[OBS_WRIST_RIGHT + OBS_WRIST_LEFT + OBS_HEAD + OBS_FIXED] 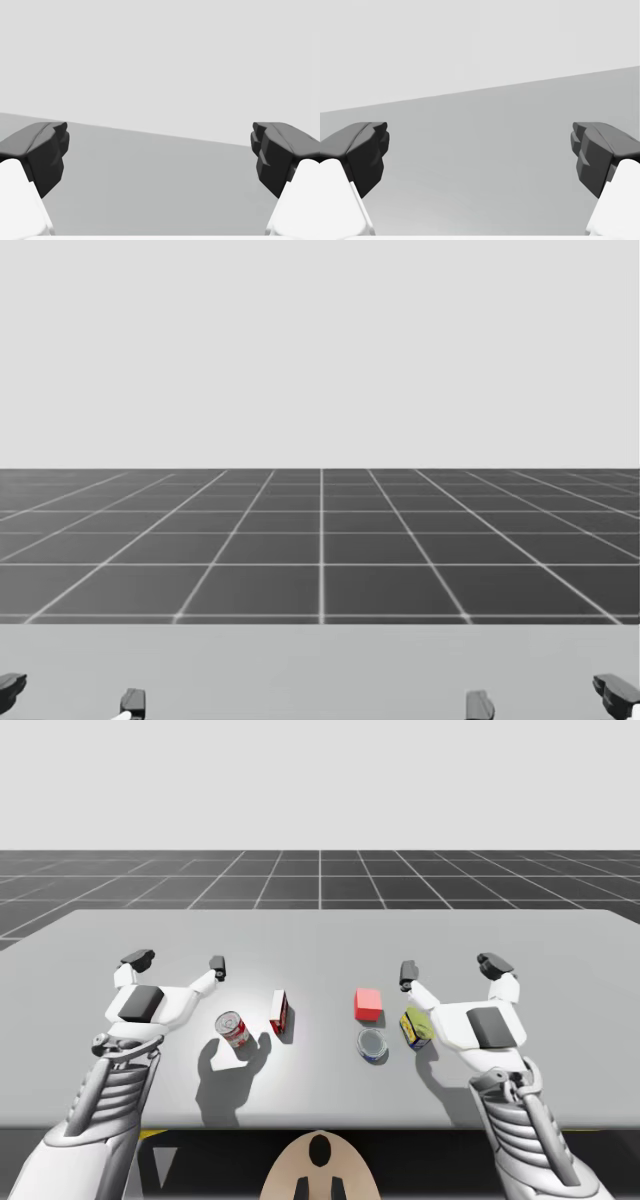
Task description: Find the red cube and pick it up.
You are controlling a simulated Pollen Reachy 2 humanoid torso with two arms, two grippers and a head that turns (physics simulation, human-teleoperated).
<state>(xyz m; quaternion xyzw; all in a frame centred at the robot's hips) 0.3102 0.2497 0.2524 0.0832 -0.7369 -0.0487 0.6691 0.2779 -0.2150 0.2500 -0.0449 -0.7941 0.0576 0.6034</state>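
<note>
The red cube (367,1004) rests on the grey table (320,935) a little right of the middle in the high view. My right gripper (452,968) hovers open to the cube's right and slightly beyond it, nothing between its fingers (45,155). My left gripper (178,961) is open too, far to the cube's left, with bare table ahead of its fingers (365,155). Low in the head view the dark fingertips (132,702) of both grippers poke up in front of the table's far edge.
Just in front of the cube lies a blue-and-silver can (372,1045). A yellow-green can (415,1028) sits under my right wrist. A red-and-white box (280,1014) and a red-and-white can (233,1030) stand left of the middle. Beyond the objects the tabletop stretches bare.
</note>
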